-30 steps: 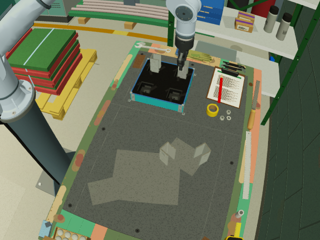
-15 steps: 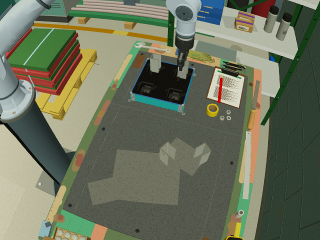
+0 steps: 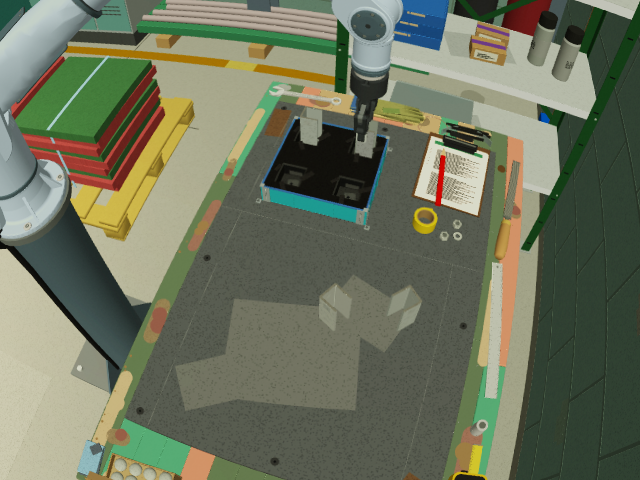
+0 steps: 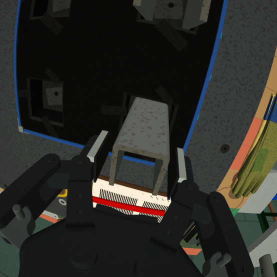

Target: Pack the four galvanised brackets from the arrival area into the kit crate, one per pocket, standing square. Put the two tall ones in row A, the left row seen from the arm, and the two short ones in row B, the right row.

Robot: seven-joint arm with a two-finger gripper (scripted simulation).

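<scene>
A tall galvanised bracket point(image 4: 144, 134) point(image 3: 365, 144) stands upright in the far right pocket of the kit crate point(image 3: 325, 168). A second tall bracket point(image 3: 311, 128) stands in the far left pocket. The two near pockets are empty. The crate has blue walls and a black floor. On the near mat two short brackets lie in the arrival area. My gripper point(image 4: 138, 155) point(image 3: 362, 129) is right above the far right bracket, straddling its top. It is open and holds nothing.
Behind the crate lie a wrench point(image 3: 305, 94) and olive gloves point(image 3: 400, 113). To the right are a clipboard with a red pen point(image 3: 452, 173), a yellow tape roll point(image 3: 425, 220), nuts point(image 3: 451, 231), a file point(image 3: 507, 212) and a ruler point(image 3: 494, 330).
</scene>
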